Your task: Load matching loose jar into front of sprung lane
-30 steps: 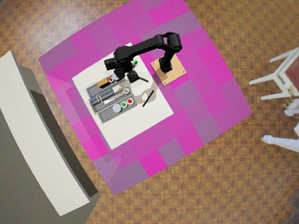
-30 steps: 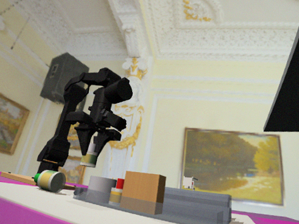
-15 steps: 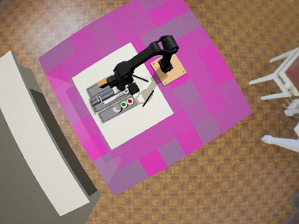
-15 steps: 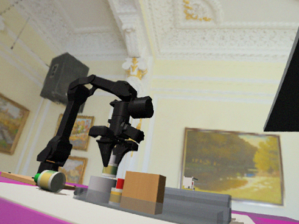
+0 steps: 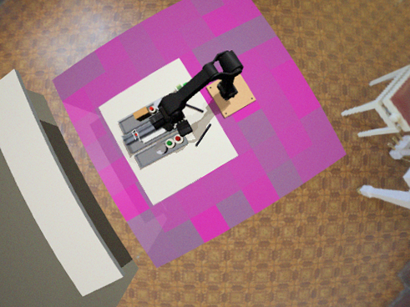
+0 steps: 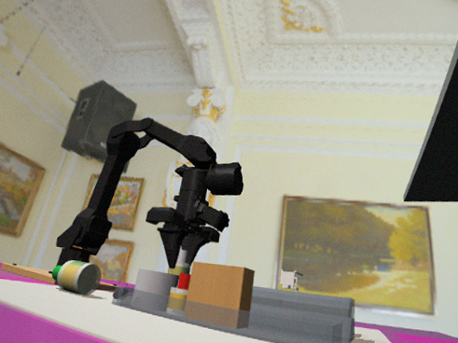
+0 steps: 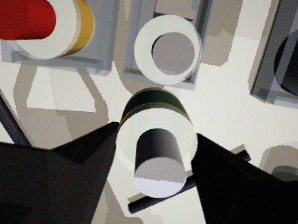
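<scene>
Jaws: part-open, clamped on the grey-capped jar | jar: upright, just off the sprung lane's front | you: align with the lane jar, ease it back level, release only once seated

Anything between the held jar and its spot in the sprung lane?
Yes. The lane's low front stop comes first, then the old grey-capped jar standing just behind it, in the front spot. Nothing else visible separates the held jar from the lane.
</scene>
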Controlling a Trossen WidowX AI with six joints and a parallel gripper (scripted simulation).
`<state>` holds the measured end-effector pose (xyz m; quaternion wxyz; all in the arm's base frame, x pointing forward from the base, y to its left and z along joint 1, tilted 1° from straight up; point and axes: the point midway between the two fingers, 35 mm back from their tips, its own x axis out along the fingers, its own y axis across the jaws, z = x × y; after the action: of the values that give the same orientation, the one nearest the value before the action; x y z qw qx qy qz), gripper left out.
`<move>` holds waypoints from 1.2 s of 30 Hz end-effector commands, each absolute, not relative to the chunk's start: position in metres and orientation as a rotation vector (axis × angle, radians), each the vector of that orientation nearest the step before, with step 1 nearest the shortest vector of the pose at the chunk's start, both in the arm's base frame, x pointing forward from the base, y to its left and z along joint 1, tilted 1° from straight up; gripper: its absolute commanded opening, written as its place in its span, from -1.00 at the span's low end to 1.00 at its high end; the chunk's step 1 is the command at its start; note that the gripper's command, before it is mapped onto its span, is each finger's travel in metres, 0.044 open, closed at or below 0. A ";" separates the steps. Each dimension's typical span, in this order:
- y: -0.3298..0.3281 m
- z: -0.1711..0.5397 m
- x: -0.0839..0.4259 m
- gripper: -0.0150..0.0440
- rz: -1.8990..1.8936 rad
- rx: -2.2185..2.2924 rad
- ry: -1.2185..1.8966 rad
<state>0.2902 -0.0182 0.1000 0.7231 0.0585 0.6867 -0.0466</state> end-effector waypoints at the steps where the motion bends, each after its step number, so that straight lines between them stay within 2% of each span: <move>1: -0.019 0.087 0.289 -0.49 -0.110 0.129 1.529; 36: -0.020 0.087 0.299 -0.49 -0.110 0.129 1.528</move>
<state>0.2952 -0.0188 0.0870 0.7159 0.0593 0.6940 -0.0475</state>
